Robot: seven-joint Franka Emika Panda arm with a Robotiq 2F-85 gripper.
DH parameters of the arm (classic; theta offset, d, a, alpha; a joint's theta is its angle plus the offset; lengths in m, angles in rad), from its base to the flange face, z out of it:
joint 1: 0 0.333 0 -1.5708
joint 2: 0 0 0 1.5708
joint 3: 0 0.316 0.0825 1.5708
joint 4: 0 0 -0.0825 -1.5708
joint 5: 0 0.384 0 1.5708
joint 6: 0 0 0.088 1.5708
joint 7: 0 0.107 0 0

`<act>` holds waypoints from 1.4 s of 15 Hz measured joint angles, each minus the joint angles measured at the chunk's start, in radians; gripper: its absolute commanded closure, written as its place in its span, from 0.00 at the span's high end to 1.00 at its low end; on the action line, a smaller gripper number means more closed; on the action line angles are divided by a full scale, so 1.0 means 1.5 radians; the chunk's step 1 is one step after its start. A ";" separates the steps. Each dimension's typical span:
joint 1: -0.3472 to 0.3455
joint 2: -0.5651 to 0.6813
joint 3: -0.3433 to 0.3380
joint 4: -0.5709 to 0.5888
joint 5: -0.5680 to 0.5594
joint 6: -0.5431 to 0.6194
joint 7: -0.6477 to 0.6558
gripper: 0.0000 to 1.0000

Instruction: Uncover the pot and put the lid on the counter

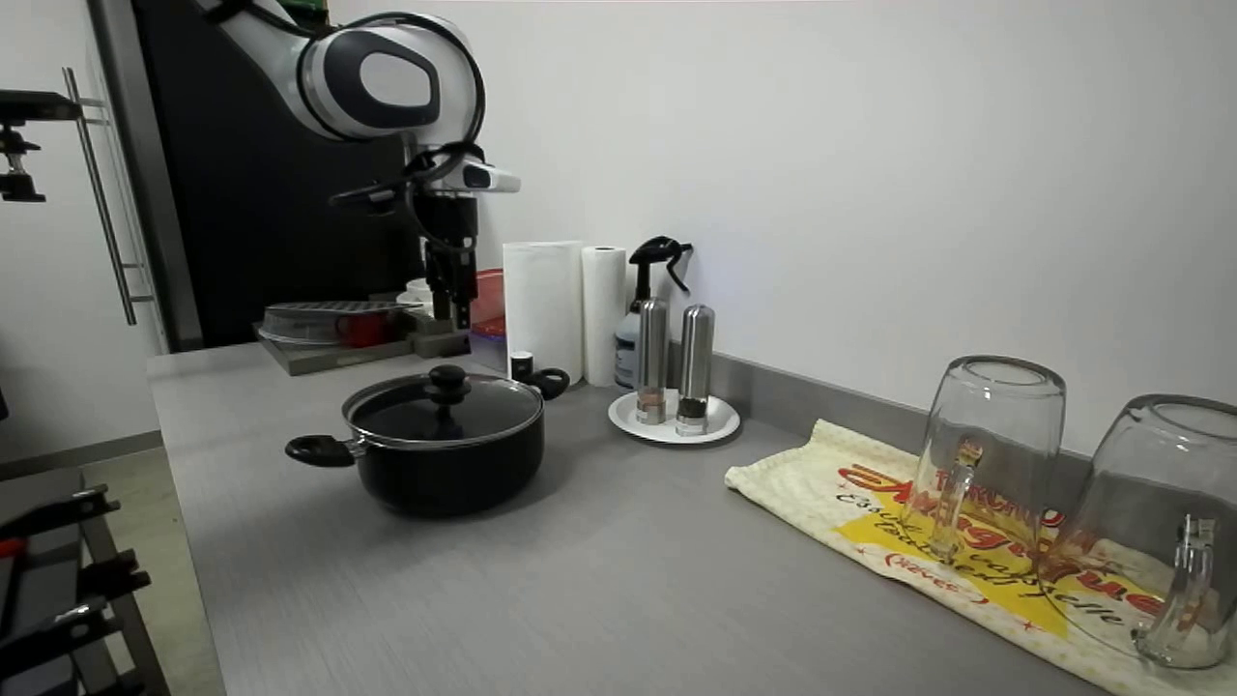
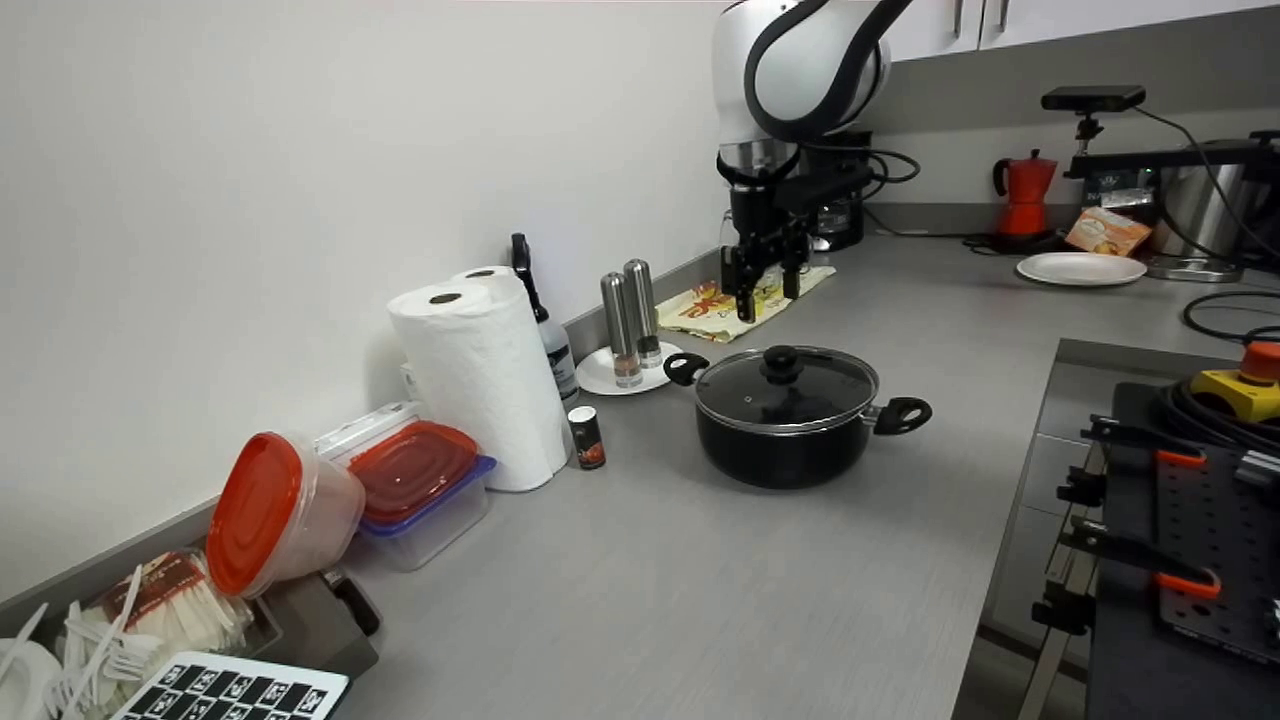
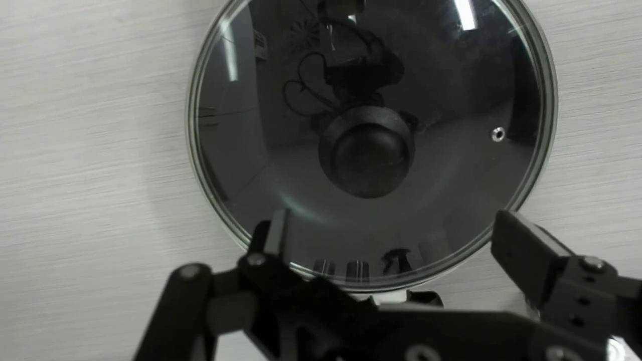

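The wide black pot [image 1: 454, 480] [image 2: 782, 456] stands upright on the grey counter [image 1: 580, 590] [image 2: 720, 600] in both exterior views, with a short handle on each side. The round dark glass lid [image 1: 498, 411] [image 2: 735, 393] with a metal rim lies flat on the pot, and its black knob [image 1: 447, 382] [image 2: 781, 362] points up. In the wrist view the lid [image 3: 441, 170] fills the middle, with the knob [image 3: 370, 158] near its centre. My gripper [image 1: 451, 314] [image 2: 769, 303] [image 3: 392, 215] is open and empty, pointing down above the lid, apart from it. The fingertips are spread wide, below the knob in the picture.
A white plate [image 1: 618, 425] with two steel mills stands near the wall, by paper towel rolls [image 1: 546, 309] and a spray bottle [image 1: 627, 338]. Clear glass mugs [image 1: 995, 454] stand on a patterned cloth [image 1: 821, 474]. Plastic containers [image 2: 420, 520] and a small spice jar [image 2: 587, 440] are also along the wall.
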 measured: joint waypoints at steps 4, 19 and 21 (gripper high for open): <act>0.001 0.021 -0.009 0.001 0.000 0.000 0.000 1.00; 0.002 0.023 -0.010 0.002 0.000 -0.001 0.000 1.00; 0.002 0.026 -0.011 -0.006 0.000 -0.001 0.000 1.00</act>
